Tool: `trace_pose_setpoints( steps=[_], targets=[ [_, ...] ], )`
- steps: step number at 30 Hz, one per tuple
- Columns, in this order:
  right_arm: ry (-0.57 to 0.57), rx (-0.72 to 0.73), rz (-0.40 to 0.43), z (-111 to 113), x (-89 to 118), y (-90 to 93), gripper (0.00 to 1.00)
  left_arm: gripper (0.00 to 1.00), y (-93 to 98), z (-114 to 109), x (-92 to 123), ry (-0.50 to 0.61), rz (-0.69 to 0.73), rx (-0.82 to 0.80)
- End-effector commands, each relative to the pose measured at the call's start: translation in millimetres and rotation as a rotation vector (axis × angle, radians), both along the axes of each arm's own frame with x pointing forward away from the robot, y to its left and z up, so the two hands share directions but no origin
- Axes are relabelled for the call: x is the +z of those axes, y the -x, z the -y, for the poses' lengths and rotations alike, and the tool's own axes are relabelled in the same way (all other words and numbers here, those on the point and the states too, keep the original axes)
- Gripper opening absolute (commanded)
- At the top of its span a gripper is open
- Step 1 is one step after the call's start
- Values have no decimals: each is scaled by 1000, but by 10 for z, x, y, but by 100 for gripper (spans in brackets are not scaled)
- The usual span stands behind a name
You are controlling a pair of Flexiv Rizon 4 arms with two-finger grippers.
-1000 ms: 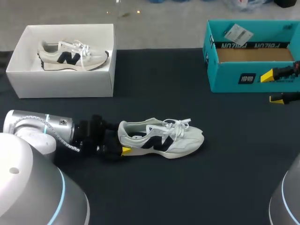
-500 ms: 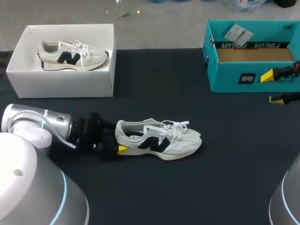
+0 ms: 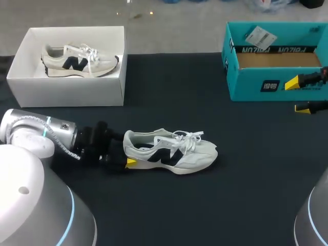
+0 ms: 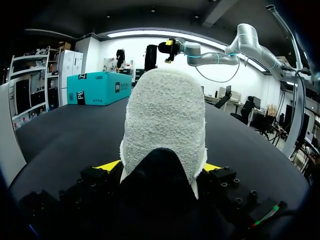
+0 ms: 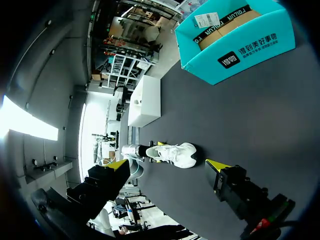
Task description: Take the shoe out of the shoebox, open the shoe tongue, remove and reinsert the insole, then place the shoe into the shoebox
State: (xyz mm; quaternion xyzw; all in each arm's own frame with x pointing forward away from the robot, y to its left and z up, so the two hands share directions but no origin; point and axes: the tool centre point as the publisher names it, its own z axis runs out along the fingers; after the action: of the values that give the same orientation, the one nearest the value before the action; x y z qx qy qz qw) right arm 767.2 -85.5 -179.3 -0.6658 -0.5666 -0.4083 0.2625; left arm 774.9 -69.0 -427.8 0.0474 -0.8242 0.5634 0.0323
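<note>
there are 2 shoes: 1 table shoe [image 3: 171, 154] and 1 boxed shoe [image 3: 79, 60]. there are 2 boxes: 1 white box [image 3: 72, 92], 1 teal box [image 3: 266, 84]. there are 2 grippers: left gripper [image 3: 128, 152], right gripper [image 3: 298, 96].

— Any print?
— Teal box [image 3: 246, 84]: a barcoded white label [image 3: 260, 37], a lettered strip [image 3: 274, 49] inside, a dark mark [image 3: 270, 85] on front.
— Shoes?
— One dark letter on the counter shoe [image 3: 171, 152].
</note>
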Motion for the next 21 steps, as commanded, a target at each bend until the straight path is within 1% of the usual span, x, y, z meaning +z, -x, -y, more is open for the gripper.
trace_pose_setpoints(
  steps=[1, 12, 13, 14, 16, 19, 21],
  targets=[
    [2, -1, -1, -6, -3, -2, 100, 0, -17, -3, -27, -1, -2, -2],
    [2, -1, -1, -6, -3, -2, 100, 0, -17, -3, -27, -1, -2, -2],
    [29, 3, 8, -75, 103, -71, 100, 0, -17, -3, -27, -1, -2, -2],
    [29, 22, 23, -148, 188, -118, 100, 0, -17, -3, -27, -1, -2, -2],
    [62, 40, 36, -337, 299, -175, 100, 0, -17, -3, -27, -1, -2, -2],
    [93, 71, 53, -634, 384, -184, 100, 0, -17, -3, -27, -1, -2, -2],
    [142, 76, 58, -830, 404, -178, 100, 0, -17, -3, -27, -1, -2, -2]
  ],
)
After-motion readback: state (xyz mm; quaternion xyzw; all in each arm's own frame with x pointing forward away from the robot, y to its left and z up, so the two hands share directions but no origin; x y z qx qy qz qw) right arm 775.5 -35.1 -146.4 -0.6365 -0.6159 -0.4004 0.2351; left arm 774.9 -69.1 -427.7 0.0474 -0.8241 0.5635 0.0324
